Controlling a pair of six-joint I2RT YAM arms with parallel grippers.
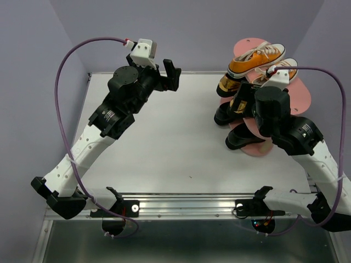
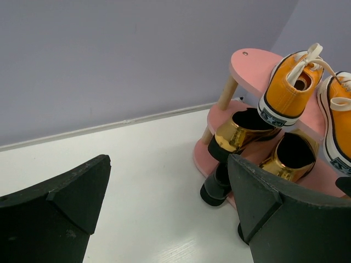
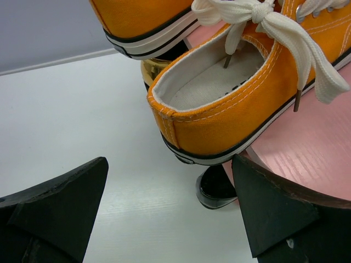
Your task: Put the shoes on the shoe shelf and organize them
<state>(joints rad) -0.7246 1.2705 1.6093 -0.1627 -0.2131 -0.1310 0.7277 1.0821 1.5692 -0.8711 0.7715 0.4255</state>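
Two orange sneakers [image 1: 256,58] crowd the shelf top [image 2: 247,63] beside right gripper [image 3: 169,164].

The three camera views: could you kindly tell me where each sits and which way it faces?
Top external: above and behind, looking down on the table; both arms show.
Left wrist: on the left gripper, facing the pink shelf across the table; both fingers show.
Right wrist: on the right gripper, close behind the orange sneakers; both fingers show.
Shared: all three show the pink shelf and orange sneakers.
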